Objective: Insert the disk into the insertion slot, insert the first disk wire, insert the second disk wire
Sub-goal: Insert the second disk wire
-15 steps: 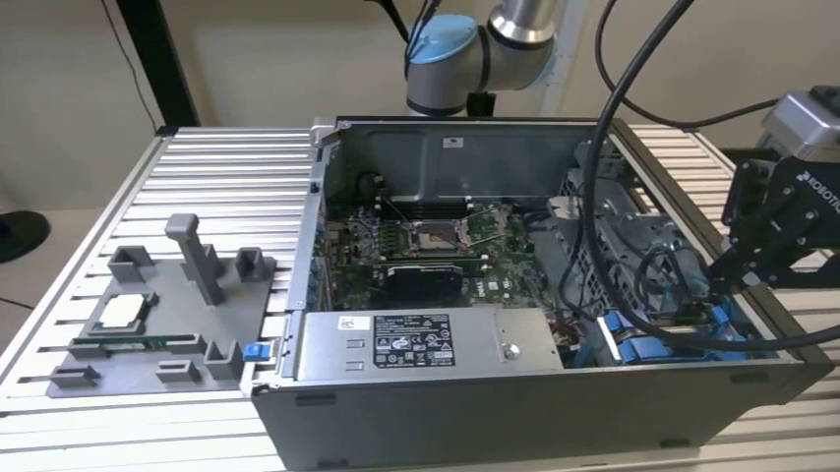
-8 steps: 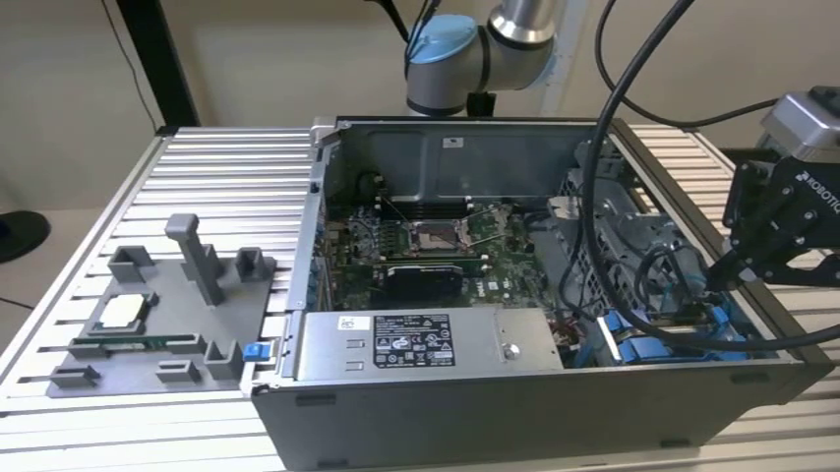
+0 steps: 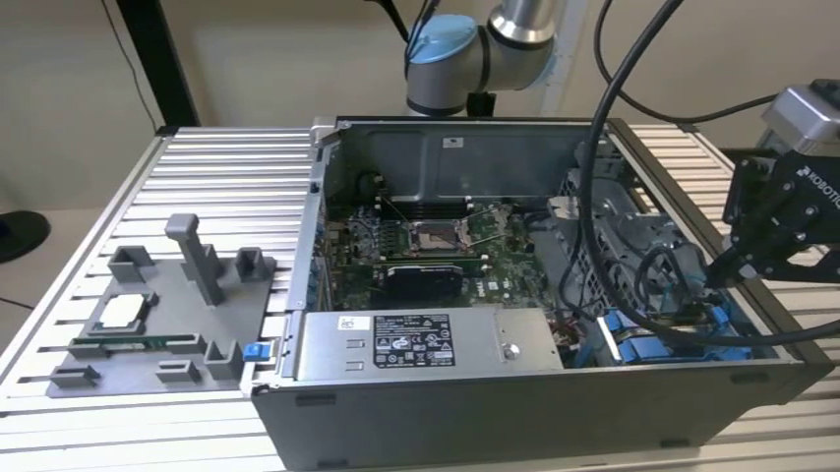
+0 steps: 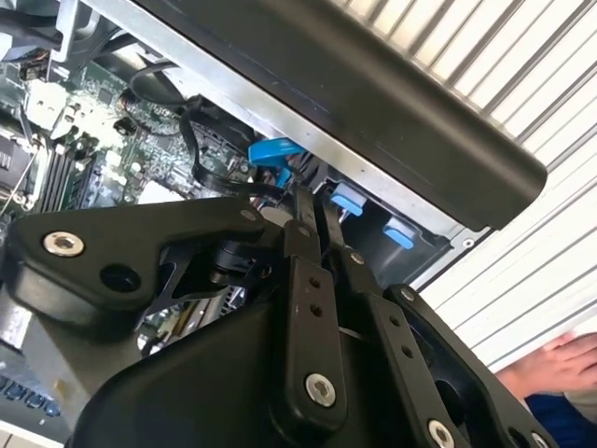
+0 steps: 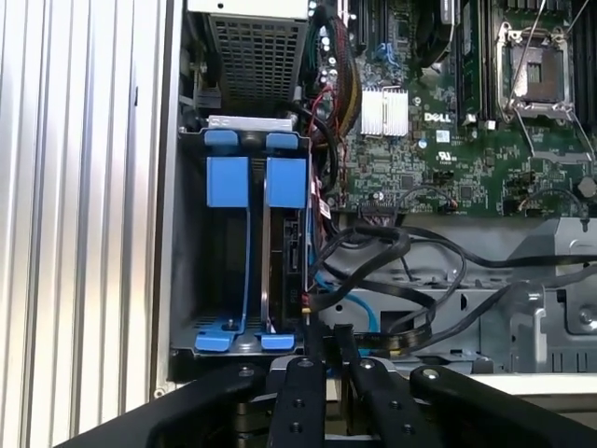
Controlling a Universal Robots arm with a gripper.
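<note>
- Exterior view: gripper (image 3: 719,279) hangs over the open computer case (image 3: 525,393) at the exterior view's right, above the blue-railed insertion slot (image 3: 676,344).
- Second wrist view: jaws together on a thin black wire (image 4: 233,183).
- First wrist view: disk (image 5: 284,247) seated edge-on in the slot.

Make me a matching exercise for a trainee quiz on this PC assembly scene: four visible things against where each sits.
Things:
1. disk
2. tool
3. parts tray
4. power-supply box

Places:
A. on the table, outside the case
B. standing in the blue-railed insertion slot
C. along the case's near wall
D. just above the black cables

Pairs: 1-B, 2-D, 3-A, 4-C
</note>
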